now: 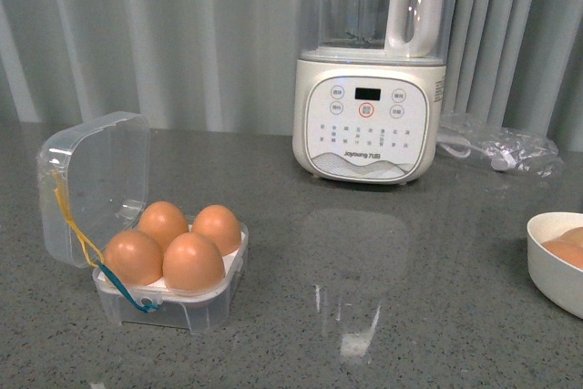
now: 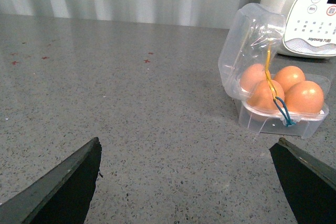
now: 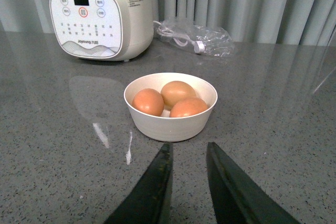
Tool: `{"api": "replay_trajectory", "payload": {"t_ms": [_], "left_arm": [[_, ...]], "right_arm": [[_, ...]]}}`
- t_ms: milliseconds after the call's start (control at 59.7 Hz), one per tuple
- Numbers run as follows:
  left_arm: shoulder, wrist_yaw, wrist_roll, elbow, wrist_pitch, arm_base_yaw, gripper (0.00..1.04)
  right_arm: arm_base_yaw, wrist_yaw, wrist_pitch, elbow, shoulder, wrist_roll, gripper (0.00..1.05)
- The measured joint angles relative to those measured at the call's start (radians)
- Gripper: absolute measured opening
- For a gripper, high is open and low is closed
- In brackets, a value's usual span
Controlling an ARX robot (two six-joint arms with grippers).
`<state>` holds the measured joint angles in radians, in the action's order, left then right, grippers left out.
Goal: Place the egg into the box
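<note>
The box (image 1: pixel 96 170) stands at the table's front left, its clear lid tipped up and back, with yellow and blue cords on its near side. Several brown eggs (image 1: pixel 193 261) fill its white insert. In the left wrist view the box (image 2: pixel 247 30) and its eggs (image 2: pixel 304 96) lie ahead, off to one side. My left gripper (image 2: pixel 189 142) is open above bare tabletop, nothing between its fingers. My right gripper (image 3: pixel 189 145) is partly open and empty, just short of a white bowl (image 3: pixel 170 124) holding three more brown eggs (image 3: pixel 178 93). Neither arm shows in the front view.
A cream blender (image 1: pixel 369 125) stands at the back centre, also visible as the blender (image 3: pixel 100 19) behind the bowl. A clear plastic bag with a cable (image 1: pixel 501 148) lies to its right. The bowl (image 1: pixel 551 271) sits at the table's right edge of view.
</note>
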<state>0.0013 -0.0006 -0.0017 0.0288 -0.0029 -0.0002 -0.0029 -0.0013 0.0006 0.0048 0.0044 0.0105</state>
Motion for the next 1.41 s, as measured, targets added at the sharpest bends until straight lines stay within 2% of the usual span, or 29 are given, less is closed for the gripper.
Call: {"api": "replay_trajectory", "payload": {"t_ms": [117, 285, 402, 636, 670, 720, 787, 871, 955, 1072, 1407], "left_arm": [[0.000, 0.000, 0.000, 0.000, 0.000, 0.000, 0.98], [0.000, 0.000, 0.000, 0.000, 0.000, 0.000, 0.98], [0.000, 0.000, 0.000, 0.000, 0.000, 0.000, 0.98], [0.002, -0.008, -0.003, 0.001, -0.002, -0.002, 0.98], [0.031, -0.093, -0.034, 0.018, -0.058, -0.031, 0.98], [0.121, -0.286, -0.119, 0.075, -0.207, -0.098, 0.98], [0.234, -0.474, -0.206, 0.110, -0.287, -0.156, 0.98], [0.285, -0.528, -0.269, 0.122, -0.244, -0.170, 0.98], [0.312, -0.518, -0.289, 0.147, -0.193, -0.167, 0.98], [0.399, -0.458, -0.276, 0.180, -0.082, -0.133, 0.98], [0.825, -0.112, -0.140, 0.389, 0.254, 0.151, 0.98]], "right_arm": [[0.000, 0.000, 0.000, 0.000, 0.000, 0.000, 0.44], [0.000, 0.000, 0.000, 0.000, 0.000, 0.000, 0.83], [0.000, 0.000, 0.000, 0.000, 0.000, -0.002, 1.00], [0.000, 0.000, 0.000, 0.000, 0.000, -0.001, 0.98], [0.000, 0.000, 0.000, 0.000, 0.000, -0.001, 0.98], [0.000, 0.000, 0.000, 0.000, 0.000, -0.001, 0.98], [0.000, 0.000, 0.000, 0.000, 0.000, -0.001, 0.98], [0.000, 0.000, 0.000, 0.000, 0.000, -0.001, 0.98], [0.000, 0.000, 0.000, 0.000, 0.000, -0.001, 0.98], [0.000, 0.000, 0.000, 0.000, 0.000, -0.001, 0.98], [0.000, 0.000, 0.000, 0.000, 0.000, -0.001, 0.98]]}}
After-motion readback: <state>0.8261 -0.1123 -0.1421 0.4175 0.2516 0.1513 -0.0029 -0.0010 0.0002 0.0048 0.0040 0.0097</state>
